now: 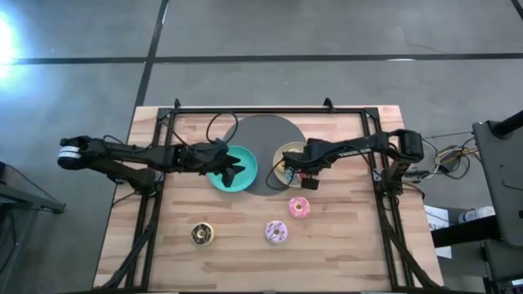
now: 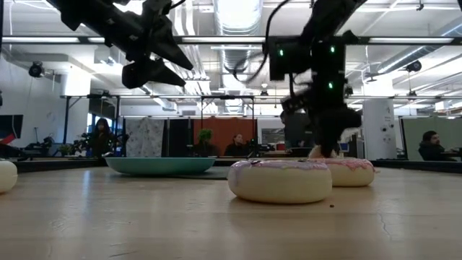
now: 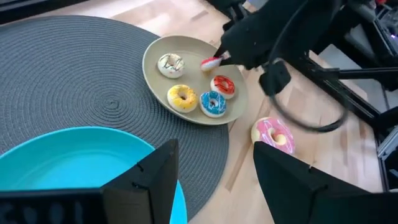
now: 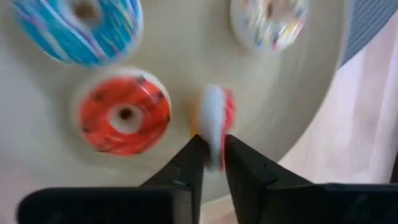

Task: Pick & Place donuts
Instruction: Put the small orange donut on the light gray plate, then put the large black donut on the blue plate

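Over the beige plate (image 3: 186, 59) at the right of the round grey mat (image 1: 261, 135), the right end effector (image 4: 211, 152) is closed on a small red-and-white donut (image 4: 214, 124), gripped on edge just above the plate's surface. On the plate around it lie a red donut (image 4: 124, 114), a blue donut (image 4: 78, 25) and a white sprinkled donut (image 4: 268, 22); the left wrist view also shows a yellow donut (image 3: 182, 96) beside the blue one. The held piece is blurred, so its icing colour is only roughly red.

The left end effector (image 3: 214, 171) hangs open above the teal plate (image 1: 249, 163), which sits on the mat's left part, with nothing between its fingers.

Three larger donuts rest on the bare wooden tabletop (image 1: 343, 253), nearer than the mat: a pink donut (image 1: 299, 207) near the beige plate, a lilac sprinkled donut (image 1: 276, 233) just left of it and nearer, and a dark chocolate donut (image 1: 202, 234) well apart to the left.
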### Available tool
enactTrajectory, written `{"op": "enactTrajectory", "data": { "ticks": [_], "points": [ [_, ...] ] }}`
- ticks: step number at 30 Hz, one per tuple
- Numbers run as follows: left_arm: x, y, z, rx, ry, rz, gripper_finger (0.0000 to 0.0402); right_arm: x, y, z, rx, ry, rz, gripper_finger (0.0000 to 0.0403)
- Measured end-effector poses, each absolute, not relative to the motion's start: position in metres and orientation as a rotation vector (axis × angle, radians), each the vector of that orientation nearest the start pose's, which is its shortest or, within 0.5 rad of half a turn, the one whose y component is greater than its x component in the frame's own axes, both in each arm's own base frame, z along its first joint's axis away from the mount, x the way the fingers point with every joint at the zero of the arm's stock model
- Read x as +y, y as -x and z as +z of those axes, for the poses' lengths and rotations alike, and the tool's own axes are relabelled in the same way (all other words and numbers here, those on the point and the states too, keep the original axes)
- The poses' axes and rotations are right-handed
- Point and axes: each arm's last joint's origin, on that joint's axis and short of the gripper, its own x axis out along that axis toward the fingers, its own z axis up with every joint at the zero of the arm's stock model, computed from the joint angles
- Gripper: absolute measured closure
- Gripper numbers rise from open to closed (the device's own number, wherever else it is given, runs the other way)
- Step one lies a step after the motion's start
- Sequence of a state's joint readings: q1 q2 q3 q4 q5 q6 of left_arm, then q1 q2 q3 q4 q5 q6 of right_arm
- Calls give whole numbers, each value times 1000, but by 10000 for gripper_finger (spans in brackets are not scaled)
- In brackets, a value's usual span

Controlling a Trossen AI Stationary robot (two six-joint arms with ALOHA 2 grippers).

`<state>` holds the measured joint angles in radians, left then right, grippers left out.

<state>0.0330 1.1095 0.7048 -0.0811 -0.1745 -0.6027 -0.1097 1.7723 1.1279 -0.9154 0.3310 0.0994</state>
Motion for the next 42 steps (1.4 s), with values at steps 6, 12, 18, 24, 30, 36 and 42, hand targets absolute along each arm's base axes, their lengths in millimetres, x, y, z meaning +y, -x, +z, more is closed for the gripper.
{"op": "enactTrajectory", "data": {
  "ticks": [6, 12, 18, 24, 30, 36, 42],
  "points": [
    [13, -236, 254, 407, 528, 341, 219, -40, -302, 188, 1476, 11, -360, 287],
    [13, -237, 255, 404, 525, 330, 219, -26, -293, 198, 1501, -36, -350, 237],
    [11, -237, 254, 434, 526, 247, 219, 7, -292, 225, 1318, -153, -221, 210],
    [8, -234, 247, 534, 537, 151, 219, 57, -304, 215, 1260, -189, 1, 208],
    [-3, -213, 232, 795, 574, 153, 219, 78, -315, 210, 1192, -276, -142, 209],
    [-35, -176, 232, 983, 602, 96, 219, 84, -317, 213, 1145, -303, -197, 209],
    [-77, -139, 208, 1165, 606, -112, 219, 85, -315, 211, 1136, -294, -225, 209]
  ]
}}
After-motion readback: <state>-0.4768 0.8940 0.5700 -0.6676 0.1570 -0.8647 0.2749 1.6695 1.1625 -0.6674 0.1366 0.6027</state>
